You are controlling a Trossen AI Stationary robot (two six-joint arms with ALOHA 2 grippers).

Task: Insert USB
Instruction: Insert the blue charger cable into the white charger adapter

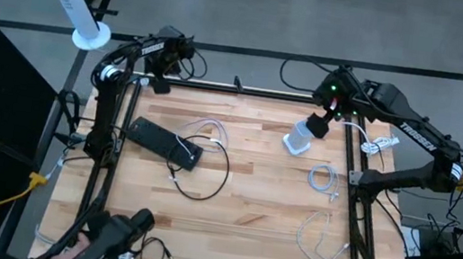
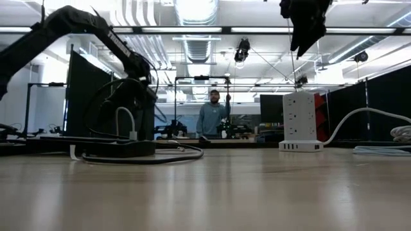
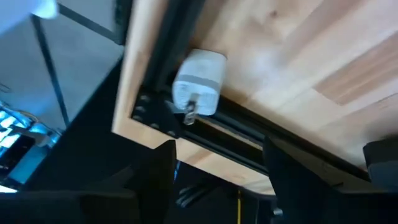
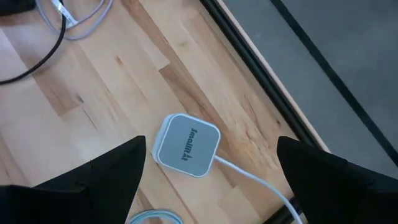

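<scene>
**High view.** Pale wooden plank table inside a black frame. Left gripper at the far left corner of the table. Right gripper hovering just above a white square power tower near the far right side. Flat black power strip lying on the left half, with a looped white cable just beside it and a thin black cord curving away from it. Coiled white cables well apart, on the right half.

**Low view.** Power tower standing upright on the table, right gripper hanging above it, apart. Power strip to the left. Person standing in the room behind.

**Left wrist view.** Fingers spread apart, holding nothing. Small white charger block resting at the table's edge, against the black rail.

**Right wrist view.** Fingers spread wide, empty. Tower's top face between them, lower down, untouched, white cord trailing from it.
</scene>
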